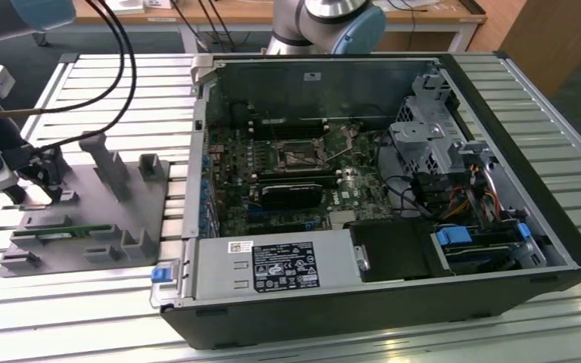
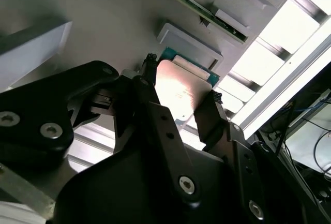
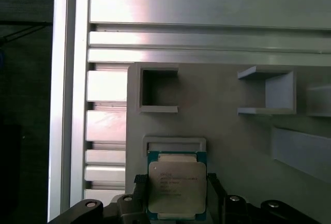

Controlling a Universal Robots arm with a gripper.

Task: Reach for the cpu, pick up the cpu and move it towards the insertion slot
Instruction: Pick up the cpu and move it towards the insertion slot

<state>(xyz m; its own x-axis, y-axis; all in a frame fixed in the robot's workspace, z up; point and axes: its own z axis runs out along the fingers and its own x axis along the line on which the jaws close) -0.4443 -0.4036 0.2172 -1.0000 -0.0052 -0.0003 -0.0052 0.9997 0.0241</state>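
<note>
The cpu (image 3: pixel 177 188) is a flat square chip with a silvery top and a teal rim, lying low on the grey fixture plate (image 3: pixel 232 131) beside its raised grey bracket. My gripper (image 3: pixel 177 182) has one black finger against each of the chip's two opposite edges. The second wrist view shows the same grip, with the cpu (image 2: pixel 178 92) between the fingertips of my gripper (image 2: pixel 181 84). In the exterior view my gripper (image 1: pixel 36 198) is down at the fixture on the exterior view's left. The insertion slot (image 1: pixel 299 157) sits on the motherboard inside the open computer case, well off to the exterior view's right.
The grey fixture (image 1: pixel 119 204) carries upright posts and a green memory stick (image 1: pixel 69 231). It rests on a ribbed aluminium table (image 1: pixel 109 83). The silvery grey computer case wall (image 1: pixel 197 151) stands between fixture and motherboard. Cables (image 1: pixel 119 60) hang above the fixture.
</note>
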